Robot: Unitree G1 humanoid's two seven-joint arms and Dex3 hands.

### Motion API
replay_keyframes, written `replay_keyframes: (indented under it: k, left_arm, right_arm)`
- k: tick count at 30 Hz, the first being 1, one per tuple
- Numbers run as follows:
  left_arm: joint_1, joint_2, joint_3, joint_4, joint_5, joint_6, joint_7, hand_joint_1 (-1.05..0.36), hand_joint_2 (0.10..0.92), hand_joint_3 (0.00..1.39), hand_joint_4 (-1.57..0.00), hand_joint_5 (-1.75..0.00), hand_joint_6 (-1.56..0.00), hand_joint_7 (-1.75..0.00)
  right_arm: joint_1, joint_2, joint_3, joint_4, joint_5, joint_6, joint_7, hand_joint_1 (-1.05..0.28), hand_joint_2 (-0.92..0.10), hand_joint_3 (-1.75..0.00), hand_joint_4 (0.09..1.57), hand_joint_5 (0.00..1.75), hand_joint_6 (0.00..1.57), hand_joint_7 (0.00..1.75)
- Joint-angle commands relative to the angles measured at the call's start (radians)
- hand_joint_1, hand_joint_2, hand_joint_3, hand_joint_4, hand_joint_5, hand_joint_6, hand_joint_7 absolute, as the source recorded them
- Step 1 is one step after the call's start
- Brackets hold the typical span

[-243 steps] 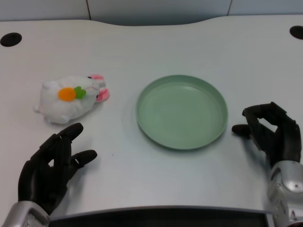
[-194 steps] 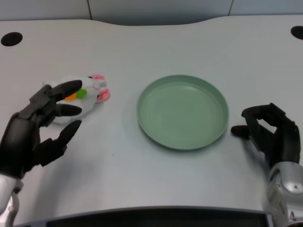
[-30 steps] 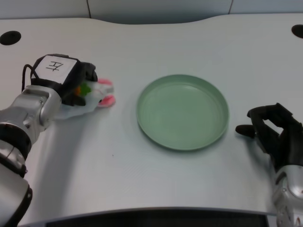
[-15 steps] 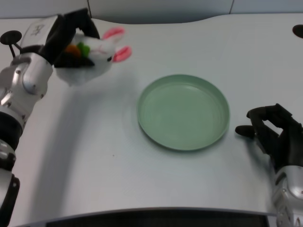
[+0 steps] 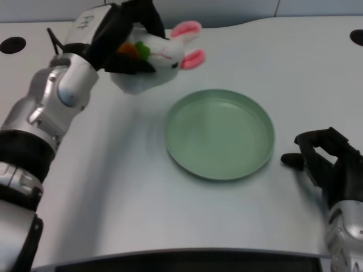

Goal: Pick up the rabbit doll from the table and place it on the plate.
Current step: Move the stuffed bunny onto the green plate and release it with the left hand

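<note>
My left hand grips the white rabbit doll in the air, up and to the left of the plate. The doll has pink ears pointing right and an orange carrot patch with green leaves, partly covered by my black fingers. The green round plate lies flat on the white table at the centre, with nothing in it. The doll's ears hang just beyond the plate's upper left rim.
My right hand rests idle on the table to the right of the plate. Two dark holes sit in the tabletop, one at the far left and one at the far right. The table's curved back edge runs along the top.
My left hand gripped the doll on the table, lifted it, and has carried it up and to the right toward the plate. The plate and right hand have stayed put.
</note>
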Motion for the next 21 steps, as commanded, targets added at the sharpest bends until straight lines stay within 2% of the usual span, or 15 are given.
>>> replay_keyframes:
  k: [1,3,5,7,13,18,21]
  left_arm:
    - [-0.019,-0.035,-0.019,0.018,0.012,-0.016,-0.008,-0.07,0.888,0.01,-0.84,-1.75,-0.6,-1.75]
    - [-0.026,-0.052,-0.034,0.046,0.027,-0.038,0.014,-0.05,0.874,0.01,-0.85,-1.75,-0.61,-1.75]
    - [-0.036,-0.072,-0.047,0.075,0.041,-0.047,0.024,-0.03,0.862,0.01,-0.85,-1.75,-0.61,-1.75]
    - [-0.05,-0.091,-0.063,0.106,0.054,-0.041,0.026,-0.03,0.867,0.01,-0.85,-1.75,-0.6,-1.75]
    - [-0.098,-0.147,-0.104,0.212,0.084,-0.046,0.021,-0.06,0.873,0.01,-0.82,-1.75,-0.59,-1.75]
    - [-0.126,-0.188,-0.129,0.279,0.106,-0.032,0.033,-0.06,0.892,0.02,-0.84,-1.75,-0.62,-1.75]
    - [-0.137,-0.212,-0.145,0.307,0.121,-0.013,0.04,-0.06,0.891,0.03,-0.85,-1.75,-0.63,-1.75]
  right_arm:
    - [0.003,0.006,0.002,-0.011,0.002,0.0,-0.003,-0.75,-0.92,-0.19,0.82,0.88,0.73,1.3]
    - [0.004,0.006,0.002,-0.014,0.003,0.003,-0.004,-0.76,-0.92,-0.19,0.82,0.88,0.74,1.3]
    - [0.005,0.005,0.005,-0.009,-0.001,-0.009,-0.002,-0.75,-0.92,-0.19,0.82,0.88,0.73,1.29]
    - [0.007,0.004,0.006,-0.01,-0.004,-0.01,-0.004,-0.76,-0.92,-0.19,0.82,0.88,0.73,1.29]
    - [0.012,0.009,0.004,-0.021,0.01,0.002,0.002,-0.75,-0.92,-0.19,0.82,0.88,0.72,1.3]
    - [0.017,0.013,0.007,-0.034,0.01,0.008,-0.002,-0.75,-0.92,-0.18,0.82,0.88,0.73,1.3]
    - [0.016,0.013,0.006,-0.033,0.012,0.008,0.001,-0.75,-0.92,-0.18,0.83,0.88,0.73,1.29]
